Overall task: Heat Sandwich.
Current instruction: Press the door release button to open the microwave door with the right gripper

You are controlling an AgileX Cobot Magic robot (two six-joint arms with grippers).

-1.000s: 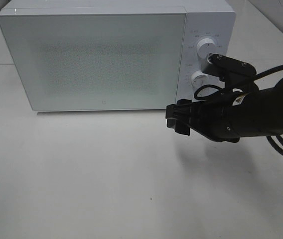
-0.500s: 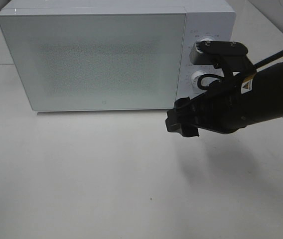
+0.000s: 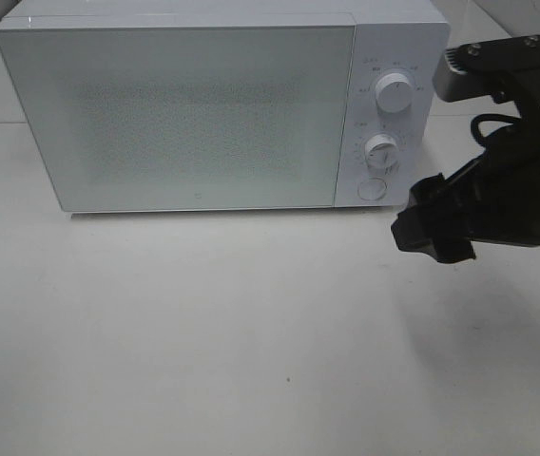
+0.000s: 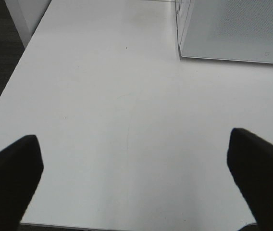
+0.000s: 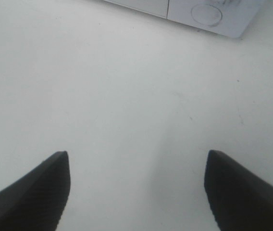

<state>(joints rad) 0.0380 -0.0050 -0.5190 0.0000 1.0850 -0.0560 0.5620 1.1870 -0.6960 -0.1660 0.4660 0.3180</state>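
Observation:
The sandwich is out of view in every frame. A white microwave (image 3: pixel 184 114) stands at the back of the table with its door shut; its corner also shows in the left wrist view (image 4: pixel 237 29) and its lower control panel in the right wrist view (image 5: pixel 208 14). My right gripper (image 3: pixel 432 233) hovers above the table just right of the microwave's front corner. In its wrist view the right gripper (image 5: pixel 136 192) is open and holds nothing. My left gripper (image 4: pixel 136 183) is open over bare tabletop left of the microwave and does not show in the exterior view.
Two round dials (image 3: pixel 394 95) (image 3: pixel 382 149) and a round button (image 3: pixel 373 188) sit on the microwave's right panel. The white table (image 3: pixel 203 332) stretches in front of the microwave. Its left edge (image 4: pixel 11 77) drops to dark floor.
My right arm has drawn back to the right, away from the front of the control panel, uncovering the dials and button. The microwave has not moved.

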